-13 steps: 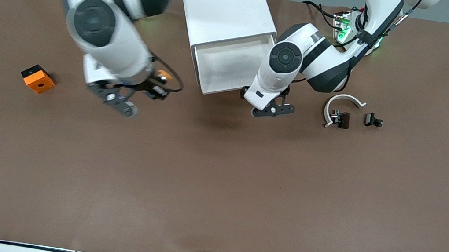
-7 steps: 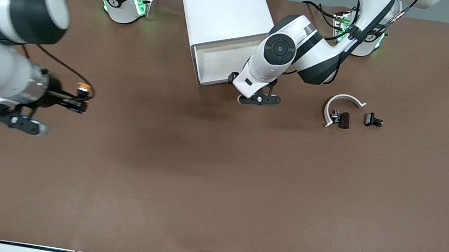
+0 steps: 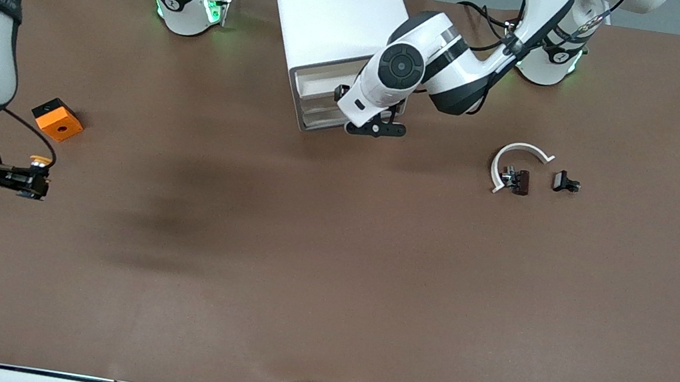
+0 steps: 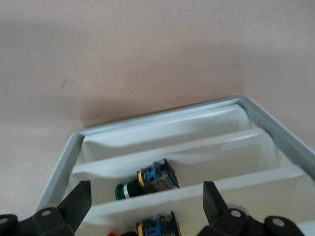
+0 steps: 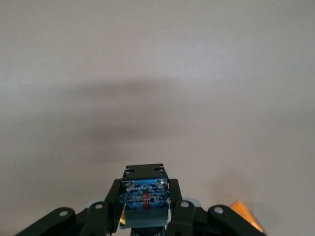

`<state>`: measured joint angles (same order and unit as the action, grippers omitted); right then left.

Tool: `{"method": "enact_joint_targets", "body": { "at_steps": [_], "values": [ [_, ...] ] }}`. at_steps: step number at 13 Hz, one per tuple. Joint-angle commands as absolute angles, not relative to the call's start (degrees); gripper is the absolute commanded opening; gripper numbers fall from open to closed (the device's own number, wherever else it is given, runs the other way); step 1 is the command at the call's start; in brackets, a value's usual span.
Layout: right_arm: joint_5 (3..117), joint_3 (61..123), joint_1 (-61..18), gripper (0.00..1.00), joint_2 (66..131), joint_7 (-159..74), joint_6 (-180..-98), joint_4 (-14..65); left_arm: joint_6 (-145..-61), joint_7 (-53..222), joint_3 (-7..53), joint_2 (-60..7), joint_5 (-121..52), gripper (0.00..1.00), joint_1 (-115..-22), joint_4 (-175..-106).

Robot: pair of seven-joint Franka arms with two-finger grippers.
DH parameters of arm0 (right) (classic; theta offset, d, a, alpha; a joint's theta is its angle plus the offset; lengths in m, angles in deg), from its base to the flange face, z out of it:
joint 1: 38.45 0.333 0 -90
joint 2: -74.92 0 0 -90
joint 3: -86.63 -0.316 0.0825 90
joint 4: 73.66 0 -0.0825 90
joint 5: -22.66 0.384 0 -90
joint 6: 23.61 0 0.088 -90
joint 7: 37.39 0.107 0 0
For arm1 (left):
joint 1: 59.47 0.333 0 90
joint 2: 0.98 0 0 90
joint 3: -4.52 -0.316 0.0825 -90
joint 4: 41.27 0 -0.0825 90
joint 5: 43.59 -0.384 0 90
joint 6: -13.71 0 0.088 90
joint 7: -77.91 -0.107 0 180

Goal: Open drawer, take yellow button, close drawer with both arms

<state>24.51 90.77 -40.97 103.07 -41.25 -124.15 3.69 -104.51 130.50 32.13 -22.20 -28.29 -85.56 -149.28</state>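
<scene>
My right gripper (image 3: pixel 38 183) hangs over the table at the right arm's end, close to the orange block. It is shut on the button (image 3: pixel 38 161); the orange cap shows in the front view. In the right wrist view the button's bluish base (image 5: pixel 145 192) is pinched between the black fingers (image 5: pixel 175 201). The white cabinet (image 3: pixel 333 8) stands between the arms' bases. Its top drawer (image 3: pixel 317 82) is still partly out. My left gripper (image 3: pixel 355 112) is at the drawer fronts, and it is open (image 4: pixel 146 199), spanning a cream tray front.
An orange square block (image 3: pixel 57 119) lies beside the right gripper. A white curved piece (image 3: pixel 517 155) and two small black clips (image 3: pixel 565 182) lie toward the left arm's end. Lower trays hold other push-buttons (image 4: pixel 147 181).
My right arm swung away from the cabinet toward its own end of the table, carrying the button. My left gripper moved toward the cabinet and the drawer slid partway in.
</scene>
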Motion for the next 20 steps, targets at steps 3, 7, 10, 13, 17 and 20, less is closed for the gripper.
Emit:
{"method": "enact_joint_targets", "body": {
  "at_steps": [3, 7, 10, 13, 17, 20],
  "values": [
    [24.06, 89.36, -46.7, 0.0, 109.01, -44.95, -129.6, 4.82, -103.53, 139.86, 35.28, -21.98, -26.89, 1.0, -86.44, -149.29],
    [24.07, 89.36, -48.73, 0.0, 111.66, -45.56, -134.25, 7.45, -103.45, 148.91, 35.19, -21.98, -27.24, 1.0, -86.89, -148.59],
    [23.98, 89.36, -49.17, 0.0, 112.1, -49.16, -141.61, 13.15, -103.45, 149.37, 34.31, -21.81, -27.85, 1.0, -83.31, -147.71],
    [22.06, 89.45, -49.44, 0.0, 112.01, -50.4, -150.58, 20.36, -103.45, 149.8, 34.22, -21.9, -33.88, 1.0, -77.68, -144.28],
    [19.67, 89.53, -49.7, 0.0, 111.84, -49.88, -153.6, 22.75, -98.64, 149.2, 34.22, -19.96, -39.19, 1.0, -67.14, -142.0],
    [19.93, 89.45, -51.45, 0.0, 112.1, -49.44, -154.56, 23.63, -89.25, 148.4, 34.75, -19.53, -41.48, 1.0, -58.7, -138.31]
  ]
}}
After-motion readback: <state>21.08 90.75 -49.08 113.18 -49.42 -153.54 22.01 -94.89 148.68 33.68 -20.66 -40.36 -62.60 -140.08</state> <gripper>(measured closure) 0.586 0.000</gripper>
